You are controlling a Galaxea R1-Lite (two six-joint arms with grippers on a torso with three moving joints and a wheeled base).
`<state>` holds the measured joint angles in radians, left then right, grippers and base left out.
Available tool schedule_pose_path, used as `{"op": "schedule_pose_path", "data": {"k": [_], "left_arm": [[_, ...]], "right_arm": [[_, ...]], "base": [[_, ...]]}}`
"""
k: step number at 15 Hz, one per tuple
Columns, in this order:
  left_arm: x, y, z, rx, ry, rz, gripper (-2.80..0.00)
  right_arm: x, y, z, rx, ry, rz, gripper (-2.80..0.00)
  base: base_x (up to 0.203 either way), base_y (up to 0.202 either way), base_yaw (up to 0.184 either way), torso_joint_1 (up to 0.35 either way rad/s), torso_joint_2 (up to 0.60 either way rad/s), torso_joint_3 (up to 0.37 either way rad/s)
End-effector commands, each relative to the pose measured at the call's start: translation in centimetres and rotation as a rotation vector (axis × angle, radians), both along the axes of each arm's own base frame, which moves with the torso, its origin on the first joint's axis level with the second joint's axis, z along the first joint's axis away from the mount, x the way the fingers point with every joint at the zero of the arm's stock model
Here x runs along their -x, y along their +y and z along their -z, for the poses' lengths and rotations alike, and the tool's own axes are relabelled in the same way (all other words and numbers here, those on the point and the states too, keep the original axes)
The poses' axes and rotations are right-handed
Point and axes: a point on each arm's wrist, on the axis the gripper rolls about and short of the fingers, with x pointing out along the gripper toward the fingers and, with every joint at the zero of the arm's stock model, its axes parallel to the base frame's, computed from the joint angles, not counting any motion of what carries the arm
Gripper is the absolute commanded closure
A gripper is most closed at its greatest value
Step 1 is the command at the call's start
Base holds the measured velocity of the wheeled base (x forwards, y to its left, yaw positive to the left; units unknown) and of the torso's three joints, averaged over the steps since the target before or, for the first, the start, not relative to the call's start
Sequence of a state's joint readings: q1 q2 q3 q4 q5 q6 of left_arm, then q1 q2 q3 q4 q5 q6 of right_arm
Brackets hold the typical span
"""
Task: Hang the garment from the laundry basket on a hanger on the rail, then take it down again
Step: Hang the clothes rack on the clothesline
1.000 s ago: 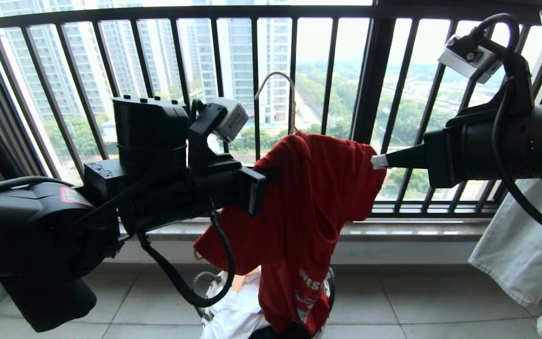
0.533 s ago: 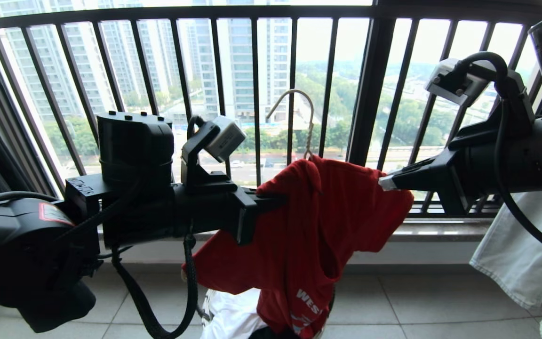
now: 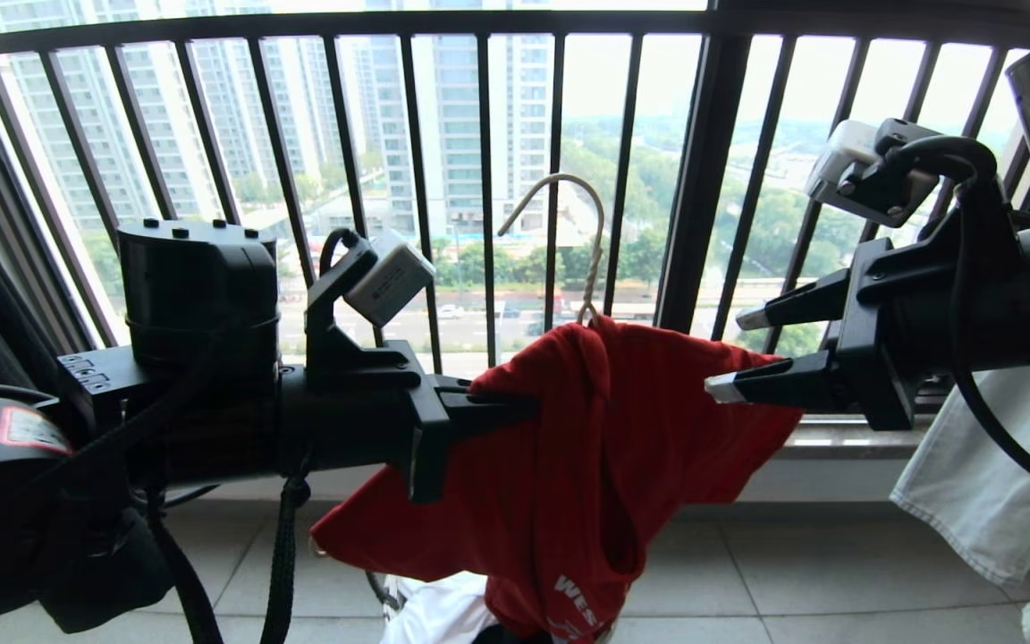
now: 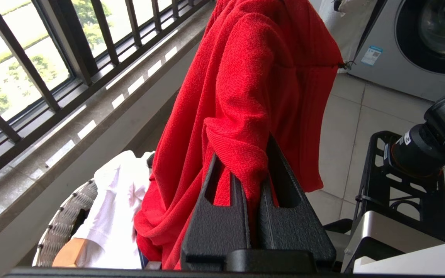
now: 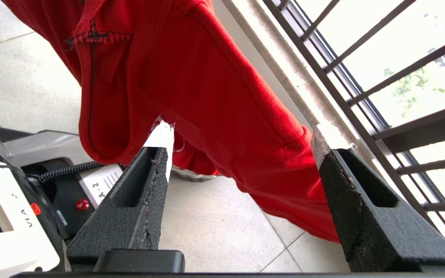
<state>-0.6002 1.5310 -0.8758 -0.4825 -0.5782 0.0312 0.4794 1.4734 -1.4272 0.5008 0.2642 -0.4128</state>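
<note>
Up by the window railing (image 3: 703,179), left claw (image 3: 515,407) pinches the red T-shirt (image 3: 622,447), already draped on the cream hanger (image 3: 582,259), keeping it above the laundry basket (image 4: 58,227); right claw (image 3: 738,353) is spread, touching fabric but gripping nothing.

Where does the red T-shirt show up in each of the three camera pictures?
Head view: the red T-shirt hangs in the middle, between the left gripper and the right gripper.
Left wrist view: it fills the centre, pinched in the left gripper.
Right wrist view: it drapes across the top, beyond the open right gripper.
Shared landmark: the black window railing.
</note>
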Motion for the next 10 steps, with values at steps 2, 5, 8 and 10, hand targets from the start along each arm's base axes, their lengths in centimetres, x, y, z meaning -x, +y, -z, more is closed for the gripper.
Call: {"op": "schedule_pose_path", "data": {"k": [2,5,8,10], "left_arm": [[1.2,1.0,-0.7,0.023,-0.015,0.052,0.0],[2.0,1.5,-1.0,0.035,-0.024,0.094,0.0],[2.7,1.9,-1.3,0.047,-0.032,0.132,0.0],[3.4,2.3,-1.8,0.06,-0.048,0.151,0.0]], "right_arm": [[-0.3,-0.1,0.1,-0.009,-0.001,-0.061,-2.8],[-0.2,-0.1,0.2,-0.004,-0.005,-0.099,-2.8],[0.1,0.0,0.2,-0.024,0.018,-0.165,-2.8],[0.3,0.0,0.4,-0.037,0.047,-0.224,-2.8]], "base": [[0.0,0.0,0.0,0.0,0.0,0.0],[0.0,0.0,0.0,0.0,0.0,0.0],[0.0,0.0,0.0,0.0,0.0,0.0],[0.0,0.0,0.0,0.0,0.0,0.0]]}}
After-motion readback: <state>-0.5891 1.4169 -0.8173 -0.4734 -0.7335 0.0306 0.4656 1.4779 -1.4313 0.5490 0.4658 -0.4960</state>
